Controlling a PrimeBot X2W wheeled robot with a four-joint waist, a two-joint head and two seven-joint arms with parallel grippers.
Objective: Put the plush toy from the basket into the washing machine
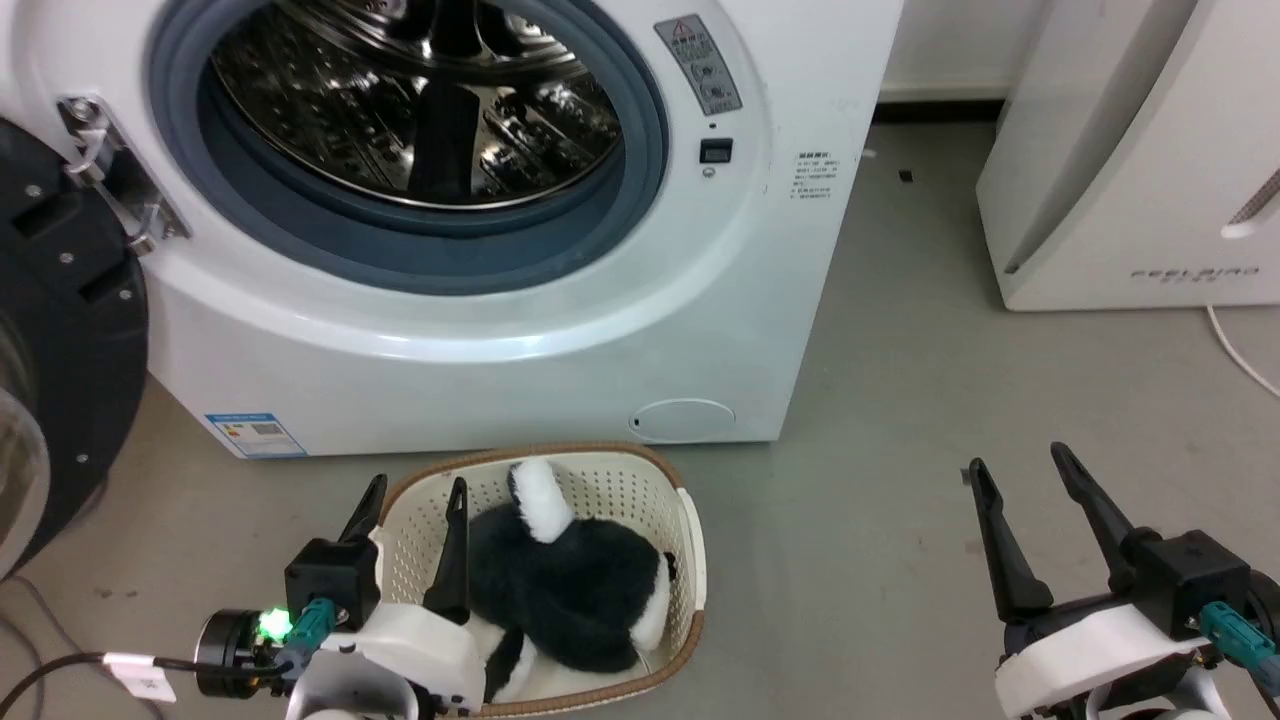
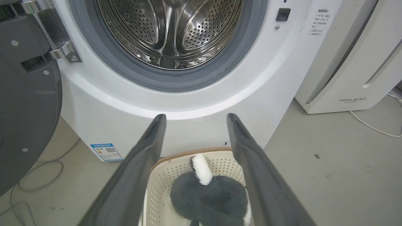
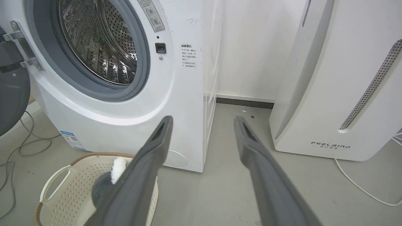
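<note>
Head view: the plush toy [image 1: 570,590] lies curled inside the basket [image 1: 620,480] on the floor before the washing machine [image 1: 500,340], door swung aside, steel drum [image 1: 420,90] exposed. The left gripper [image 1: 418,483] hangs over the basket's left side, spread wide and holding nothing.

Left wrist view: the toy shows between the parted fingers.

Right wrist view: the right gripper [image 3: 203,117] is fully spread and empty, well right of the basket, toward a FEELBIRD appliance [image 3: 329,94].
</note>
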